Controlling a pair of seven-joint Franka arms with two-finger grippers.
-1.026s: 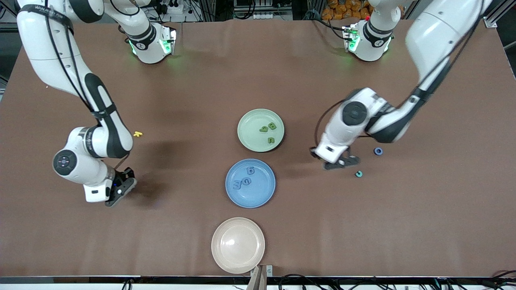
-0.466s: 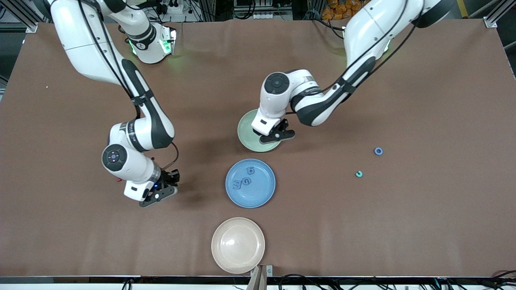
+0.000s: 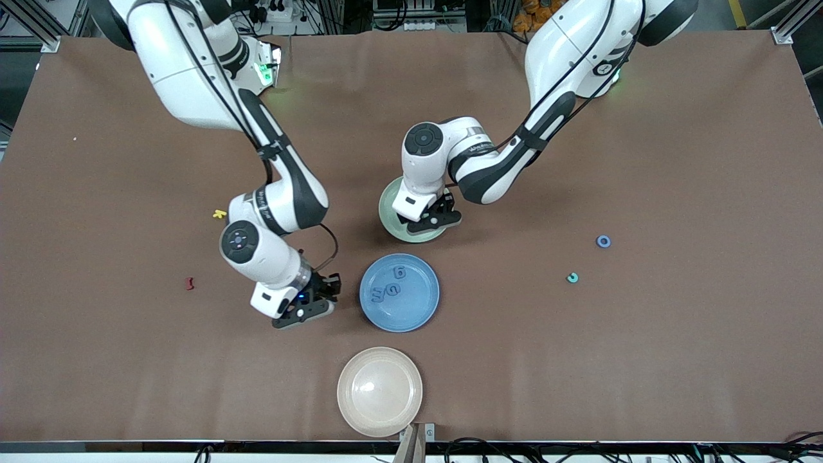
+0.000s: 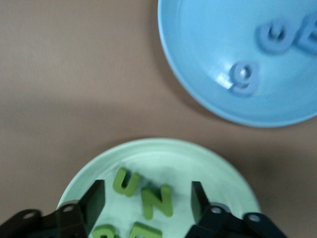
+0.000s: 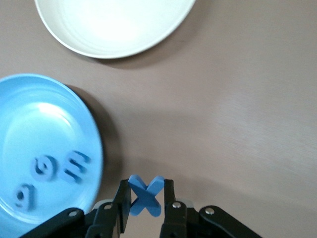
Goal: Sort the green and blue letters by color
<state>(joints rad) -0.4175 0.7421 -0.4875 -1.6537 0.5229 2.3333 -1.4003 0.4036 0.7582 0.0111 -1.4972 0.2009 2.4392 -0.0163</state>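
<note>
Looking down from the front camera, three plates lay in a line along the middle of the brown bench: a green plate nearest the robots' bases, a blue plate next, and a cream plate nearest the camera, holding nothing. Blue letters lay flat in the blue plate. The left end effector hung over the green plate; the right end effector hung over bare bench just beside the blue plate, toward the right arm's end. A blue ring piece and a teal hook piece lay toward the left arm's end, a yellow piece and a red piece toward the right arm's. Cables and racks lined the dark edge by the bases.

The left wrist view showed the left end effector with fingers spread apart, gripping nothing, over green letters lying in the green plate; a "U" and an "N" were readable. The blue plate held a "g" and other letters.

The right wrist view showed the right end effector clamped on a blue X, held upright between its fingers, its flat face toward the camera. The blue plate and cream plate lay near.
</note>
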